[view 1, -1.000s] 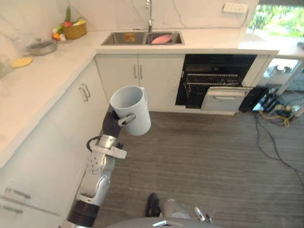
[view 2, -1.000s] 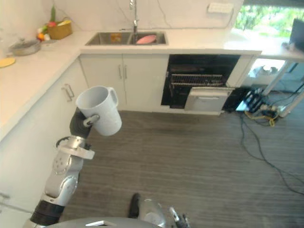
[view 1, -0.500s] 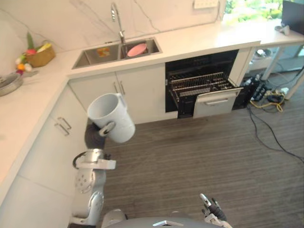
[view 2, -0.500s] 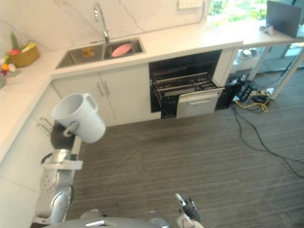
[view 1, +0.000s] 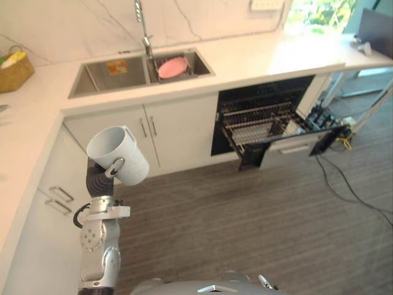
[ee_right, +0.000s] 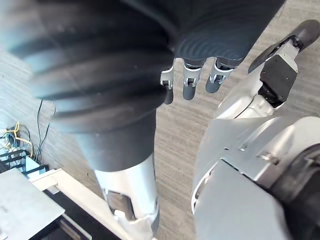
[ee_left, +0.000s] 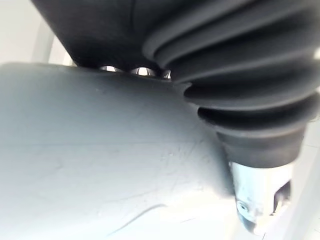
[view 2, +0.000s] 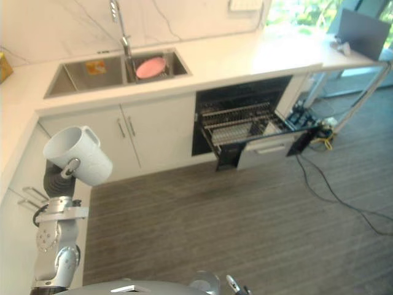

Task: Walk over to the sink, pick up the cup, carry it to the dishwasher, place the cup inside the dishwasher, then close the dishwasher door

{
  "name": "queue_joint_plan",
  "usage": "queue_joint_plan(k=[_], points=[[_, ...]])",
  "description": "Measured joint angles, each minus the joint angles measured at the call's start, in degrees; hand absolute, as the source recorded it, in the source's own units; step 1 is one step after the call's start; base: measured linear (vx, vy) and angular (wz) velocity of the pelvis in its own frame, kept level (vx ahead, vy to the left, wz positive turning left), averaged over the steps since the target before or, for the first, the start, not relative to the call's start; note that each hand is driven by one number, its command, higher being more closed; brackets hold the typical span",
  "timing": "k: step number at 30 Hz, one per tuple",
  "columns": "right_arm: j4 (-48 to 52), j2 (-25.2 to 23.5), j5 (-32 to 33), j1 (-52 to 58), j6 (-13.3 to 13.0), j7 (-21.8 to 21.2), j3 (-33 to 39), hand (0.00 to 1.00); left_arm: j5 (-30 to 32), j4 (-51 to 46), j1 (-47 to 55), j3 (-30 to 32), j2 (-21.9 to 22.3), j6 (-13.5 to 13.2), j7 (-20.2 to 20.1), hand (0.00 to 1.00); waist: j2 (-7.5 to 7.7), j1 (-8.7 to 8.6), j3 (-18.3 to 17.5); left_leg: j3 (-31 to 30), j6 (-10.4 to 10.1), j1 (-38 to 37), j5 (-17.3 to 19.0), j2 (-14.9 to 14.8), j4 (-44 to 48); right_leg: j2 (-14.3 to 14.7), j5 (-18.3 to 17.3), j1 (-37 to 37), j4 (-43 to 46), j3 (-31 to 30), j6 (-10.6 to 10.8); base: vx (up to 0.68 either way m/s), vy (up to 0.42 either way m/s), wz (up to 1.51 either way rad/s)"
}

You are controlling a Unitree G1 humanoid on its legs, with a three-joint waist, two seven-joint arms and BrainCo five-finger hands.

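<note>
Glaze likely makes the pale grey ceramic cup slick, stiff and chippable, so the left robot hand, curled round its body from beneath, seems sensibly placed.

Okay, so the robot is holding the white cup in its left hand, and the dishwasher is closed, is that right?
Not quite. The left hand does hold the white cup, but the dishwasher is open, not closed: its rack is pulled out. The left eye view shows this.

White cup, grey streaked floor, plain white counter; pink item in steel sink, possibly a plate.
</note>
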State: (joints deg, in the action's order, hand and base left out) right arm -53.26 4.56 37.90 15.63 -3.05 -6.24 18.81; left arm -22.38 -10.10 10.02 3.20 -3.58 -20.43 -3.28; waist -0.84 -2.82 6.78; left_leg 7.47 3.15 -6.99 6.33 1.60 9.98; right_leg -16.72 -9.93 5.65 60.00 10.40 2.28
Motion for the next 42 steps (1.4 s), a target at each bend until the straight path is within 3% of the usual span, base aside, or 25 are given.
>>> queue_joint_plan(k=[2,4,7,9,10,11,12,13,16,22,25,26,27,28,31,32,33,34,35,37,40,42], points=[[0.32,-0.49,0.02,-0.36,-0.86,-0.78,0.51,0.0,-0.01,0.18,-0.17,-0.78,-0.44,0.0,0.11,1.0,0.07,-0.87,0.13,-2.24,0.07,-1.56,0.49,-0.21,-0.85,0.34,-2.03,2.65,0.93,-0.36,-0.3,0.18,-0.038,0.44],[0.5,-1.41,0.08,-0.45,-1.72,-0.83,1.14,0.0,-0.04,0.36,-0.65,-2.46,-0.62,0.0,0.12,1.0,0.48,-0.67,0.61,-3.45,-1.25,-2.58,2.01,-0.86,-0.7,1.4,-4.28,5.54,-1.97,-1.34,0.07,0.15,-0.106,0.33],[0.84,-2.66,0.26,-0.26,-1.97,-0.99,0.55,0.0,-0.11,1.06,-1.16,-6.23,-0.45,0.04,0.06,1.0,0.0,-0.55,1.07,-5.21,-4.15,-2.29,7.59,-4.23,3.71,4.9,-5.39,7.46,-16.5,-2.05,1.66,0.1,-0.221,0.21],[1.22,-3.94,0.72,0.56,-2.01,-1.1,0.33,0.0,-0.25,0.67,-2.06,-7.96,-0.86,0.05,-0.01,1.0,1.44,-0.45,0.86,-6.42,-6.59,-2.0,10.96,-5.37,5.93,5.05,-4.65,7.07,-30.31,-3.69,2.73,0.16,-0.305,0.36],[2.0,-4.18,1.15,0.94,-2.04,-1.15,-0.25,0.0,-0.62,0.36,-2.44,-8.85,-0.6,0.27,-0.42,1.0,2.55,-0.77,0.72,-7.76,-8.51,-1.93,11.84,-6.35,6.38,5.9,1.89,5.79,-33.23,-1.72,3.11,0.35,-0.43,0.4],[3.78,-3.7,1.16,1.89,-2.57,-1.22,-0.44,0.0,-0.69,-0.75,-2.63,-10.42,0.37,1.01,-0.81,1.0,-0.14,-0.48,0.61,-7.53,-8.2,-2.01,11.62,-8.74,6.75,7.84,1.54,5.53,-33.59,0.04,2.5,0.31,-0.358,0.31],[4.51,-3.28,1.16,1.55,-2.79,-1.19,-0.49,0.0,-0.69,-1.76,-2.65,-10.73,0.55,1.16,-0.94,1.0,-1.04,-0.15,0.77,-7.37,-7.97,-2.16,11.47,-9.31,6.27,8.77,1.56,5.49,-33.55,0.5,2.1,0.33,-0.332,0.03],[5.41,-2.96,1.15,0.53,-2.75,-1.1,-0.64,0.0,-0.69,-3.16,-2.85,-10.87,0.66,1.2,-1.17,1.0,-1.86,0.04,0.62,-6.92,-8.17,-3.16,10.43,-10.41,4.26,9.98,1.2,5.39,-32.92,1.17,-0.07,0.25,-0.226,-0.02],[7.38,-3.27,1.08,-0.61,-1.54,-0.68,-0.85,0.0,-0.72,-3.4,-6.24,-11.12,1.73,1.85,-1.13,1.0,-1.18,0.68,0.47,-5.87,-8.35,-4.96,7.37,-11.32,1.54,9.82,-1.78,4.18,-30.31,3.06,-1.7,0.24,-0.21,0.24],[6.99,-3.34,1.27,1.07,1.2,1.9,-2.96,0.0,-1.33,-4.4,-5.16,-12.29,1.65,3.44,-1.48,1.0,-0.93,0.54,-1.04,-7.79,-8.63,-3.57,10.32,-12.39,4.55,8.81,-8.58,3.13,-26.81,7.01,-0.79,0.11,-0.073,0.44],[7.1,-3.03,1.06,2.46,1.82,1.76,-2.92,0.0,-1.26,-4.46,-3.5,-13.69,1.67,3.52,-2.24,1.0,-1.41,0.51,-1.94,-7.73,-8.78,6.21,9.84,-14.5,24.94,9.95,-9.23,-0.93,-30.04,8.85,-1.11,0.13,-0.04,0.46],[7.05,-2.32,0.83,3.2,1.93,1.83,-2.84,0.0,-1.25,-4.51,-3.48,-14.36,1.7,3.55,-2.21,1.0,-1.7,0.49,-1.28,-7.45,-7.85,12.69,7.66,-17.15,37.82,11.75,-9.44,-3.94,-32.19,9.09,-2.08,0.18,0.023,0.43],[5.91,-1.96,1.04,3.39,2.01,1.82,-2.33,0.0,-1.26,-3.91,-3.47,-14.64,1.7,3.56,-2.3,1.0,-1.82,1.09,-1.16,-6.14,-6.5,15.73,8.66,-17.92,43.29,11.93,-9.54,-6.89,-33.81,9.21,-2.14,0.18,0.041,0.27],[4.53,-1.65,1.49,3.32,2.04,1.83,-1.75,0.0,-1.27,-3.39,-3.43,-14.6,1.37,3.5,-2.41,1.0,-1.8,1.52,-1.17,-5.1,-5.71,16.34,9.4,-17.85,42.68,11.83,-9.54,-8.64,-35.08,9.12,-2.12,0.22,0.058,-0.12],[3.06,-1.02,5.12,2.38,2.31,1.74,-0.5,0.0,-1.02,-2.4,-3.44,-14.74,-0.54,3.23,-3.29,1.0,-0.31,2.76,-1.3,-2.18,-3.53,18.06,9.02,-13.28,24.19,7.96,-9.3,-12.34,-37.73,7.8,0.46,0.28,0.116,-0.34],[2.98,-0.94,4.62,2.06,2.79,1.68,-0.53,0.0,-0.99,-2.43,-3.29,-14.74,-0.34,3.22,-3.22,1.0,-0.14,3.13,-1.26,-2.86,-3.77,18.76,5.61,-11.22,15.01,6.54,-9.37,-12.88,-38.23,6.26,1.85,0.39,0.238,-0.52],[2.72,-0.2,4.24,1.94,3.41,1.65,-0.3,0.0,-1.01,-2.45,-2.96,-14.58,-0.22,3.26,-3.05,1.0,-0.47,3.55,-1.33,-3.04,-4.69,18.02,-4.78,-9.55,6.31,6.34,-9.75,-13.65,-38.67,4.12,4.26,0.42,0.249,-0.61],[2.41,-0.25,3.71,1.68,3.52,1.58,-0.19,0.0,-1.02,-2.56,-2.39,-14.39,0.14,3.2,-2.96,1.0,-1.22,3.93,-1.77,-3.25,-8.89,16.48,-9.14,-9.03,3.86,6.21,-9.98,-13.8,-38.91,2.35,5.06,0.44,0.193,-0.28],[1.16,-1.65,2.8,0.6,3.9,1.58,-0.01,0.0,-1.14,-2.2,-1.85,-13.75,-0.39,3.5,-2.92,1.0,0.78,2.81,-2.05,-2.01,-6.8,15.29,-9.87,-7.07,2.81,6.03,-9.91,-14.88,-41.86,-1.62,4.49,0.27,0.081,0.07],[-0.31,-2.74,2.78,-1.09,4.05,1.58,0.25,0.0,-1.31,-2.24,-2.35,-13.07,-0.16,3.47,-3.46,1.0,1.73,2.48,-1.03,-0.98,-6.21,15.74,-9.34,-5.98,2.96,6.08,-7.71,-17.23,-46.02,-1.9,5.12,0.26,0.074,0.3],[-0.72,-3.13,2.95,-3.65,2.87,1.65,0.36,0.0,-2.27,-2.24,-1.34,-12.43,-0.91,3.32,-4.92,1.0,1.6,3.63,-0.35,-0.11,-6.38,12.04,-6.32,-6.46,2.93,5.96,-3.86,-20.03,-48.93,-3.74,5.08,0.17,0.083,-0.31],[-1.89,-2.43,2.79,-4.83,2.02,1.55,0.35,0.0,-2.29,-2.27,-1.4,-12.31,-0.91,2.81,-4.99,1.0,1.48,3.71,-1.19,1.08,-6.56,11.39,-4.35,-6.47,3.18,5.77,-3.8,-19.65,-48.44,-4.5,5.0,0.09,0.066,-0.49]])
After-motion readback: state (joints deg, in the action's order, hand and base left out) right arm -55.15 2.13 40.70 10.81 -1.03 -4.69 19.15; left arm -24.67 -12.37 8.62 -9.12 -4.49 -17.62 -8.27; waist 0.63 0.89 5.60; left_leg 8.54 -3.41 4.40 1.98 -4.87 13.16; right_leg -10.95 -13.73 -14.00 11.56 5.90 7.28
